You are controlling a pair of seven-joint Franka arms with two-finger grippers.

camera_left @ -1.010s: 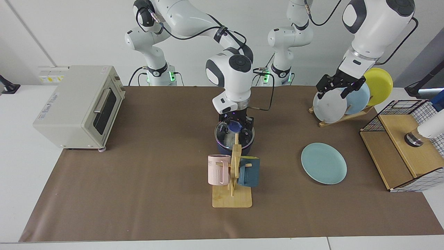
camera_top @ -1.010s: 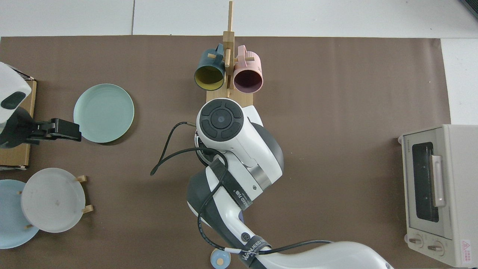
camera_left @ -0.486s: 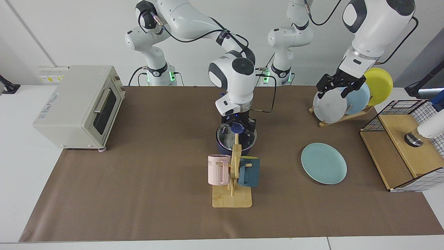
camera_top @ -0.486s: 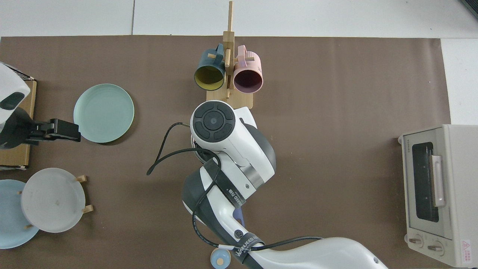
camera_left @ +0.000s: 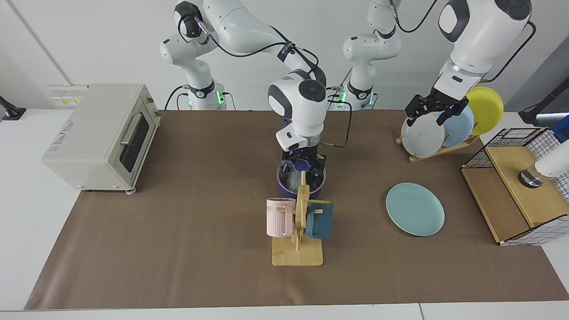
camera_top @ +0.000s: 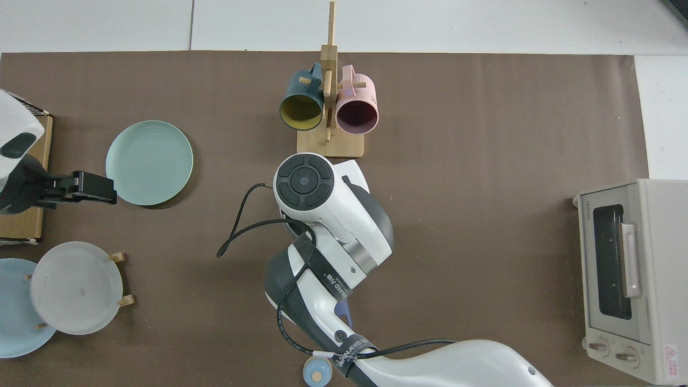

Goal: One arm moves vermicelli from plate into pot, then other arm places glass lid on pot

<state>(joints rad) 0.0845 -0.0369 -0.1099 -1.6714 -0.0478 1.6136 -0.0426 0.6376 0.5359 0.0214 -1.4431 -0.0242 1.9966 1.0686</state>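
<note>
- Right pincer (camera_left: 303,163) at frame centre, clamped on glass lid (camera_left: 301,171) knob, seating it over pot (camera_left: 284,189) holding vermicelli (camera_left: 293,179).
- Left pincer (camera_left: 435,111) parked upper right, fingers spread, clear of emptied plate (camera_left: 414,209).

Facing and overhead views, same table (camera_left: 178,249)

The pink mug (camera_left: 280,218), just in front of the right gripper (camera_left: 303,165) on the camera's side, carries raised capitals near its rim that read roughly "WE"; the first letter is uncertain. Up the right arm from that gripper, a black strap (camera_top: 352,352) bears white lettering, "WANJEED". A second strap (camera_top: 329,277) nearer the gripper has print too small to read. Well away from the gripper, the toaster oven (camera_left: 98,133) has a blue label (camera_left: 62,133) on top, unreadable, and a warning triangle sticker (camera_top: 669,352) by its knobs.
</note>
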